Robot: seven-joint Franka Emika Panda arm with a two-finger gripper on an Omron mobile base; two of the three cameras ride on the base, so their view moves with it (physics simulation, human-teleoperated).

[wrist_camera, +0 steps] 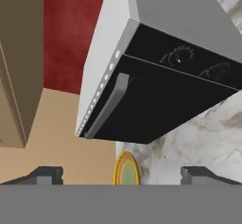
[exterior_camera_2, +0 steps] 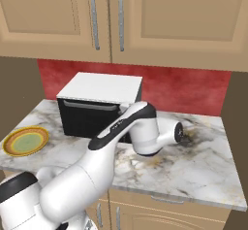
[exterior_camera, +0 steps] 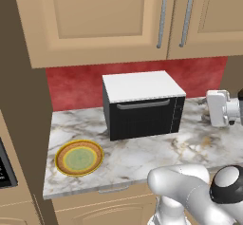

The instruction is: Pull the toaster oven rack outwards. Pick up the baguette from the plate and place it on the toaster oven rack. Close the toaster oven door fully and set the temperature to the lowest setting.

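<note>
- A toaster oven (exterior_camera: 142, 104) sits on a marble counter (exterior_camera: 142, 157) against a red backsplash (exterior_camera: 76, 89), its mesh-fronted toaster oven door (exterior_camera: 142, 117) shut and its grey bar handle (exterior_camera: 143, 105) along the top edge.
- The plate (exterior_camera: 79, 157) lies on the counter to the oven's left, well apart from it; its pale green centre looks bare, and no baguette can be made out on it or elsewhere.
- The robot's gripper (wrist_camera: 121, 175) faces the oven front in the hand view, its fingers (wrist_camera: 47, 175) spread wide with nothing between them.
- The oven shut and the plate bare suggest the temperature setting is the step in hand: the hand should square up to the control strip (exterior_camera: 179, 114), centre on one of the two knobs (wrist_camera: 178, 57) and close lightly before turning it.
- Which of the two dials governs temperature cannot be told; their markings are too small.
- The toaster oven rack is hidden behind the closed door, so whether bread rests inside is unknown.
- In the right base view the arm covers much of the oven's front.
</note>
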